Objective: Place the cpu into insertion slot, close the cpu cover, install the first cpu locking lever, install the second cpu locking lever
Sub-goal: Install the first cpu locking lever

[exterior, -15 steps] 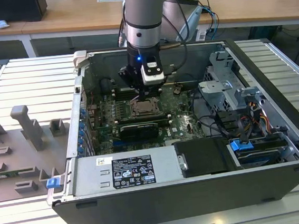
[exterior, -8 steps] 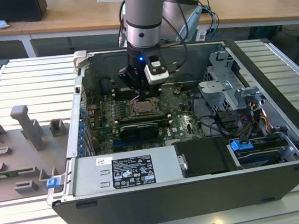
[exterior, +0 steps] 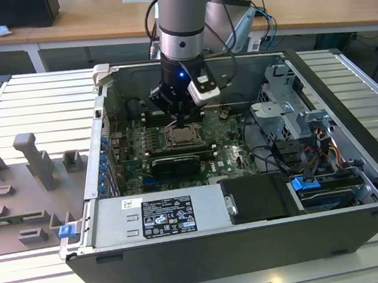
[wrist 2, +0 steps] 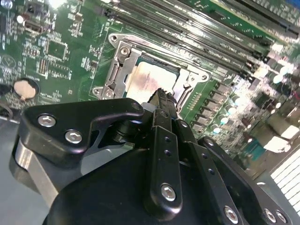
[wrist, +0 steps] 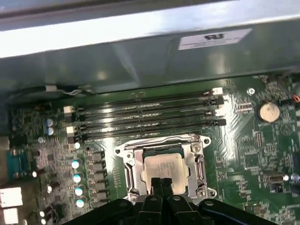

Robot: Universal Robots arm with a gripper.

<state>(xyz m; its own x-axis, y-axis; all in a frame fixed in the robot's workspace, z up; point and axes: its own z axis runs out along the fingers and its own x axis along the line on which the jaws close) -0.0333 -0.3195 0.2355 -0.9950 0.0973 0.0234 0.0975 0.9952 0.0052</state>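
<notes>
Inside the open computer case (exterior: 345,93), the insertion slot (exterior: 182,137) lies on the green motherboard. In both wrist views the pale silvery cpu (wrist: 164,166) (wrist 2: 147,77) lies flat in that slot. The silvery cpu cover (wrist: 133,168) (wrist 2: 119,70) lies down around it as a frame. My gripper (exterior: 182,121) hangs straight above the slot. Its black fingertips (wrist: 162,183) (wrist 2: 161,97) are pressed together with nothing between them, just over the cpu. I cannot tell how the locking levers stand.
Long black memory slots (wrist: 150,112) run beside the socket. A black expansion card (exterior: 176,163) and the power supply (exterior: 159,214) sit nearer the case front. A drive cage (exterior: 287,115) and cables (exterior: 312,163) stand at the exterior view's right. Grey fixtures (exterior: 33,160) stand outside at the left.
</notes>
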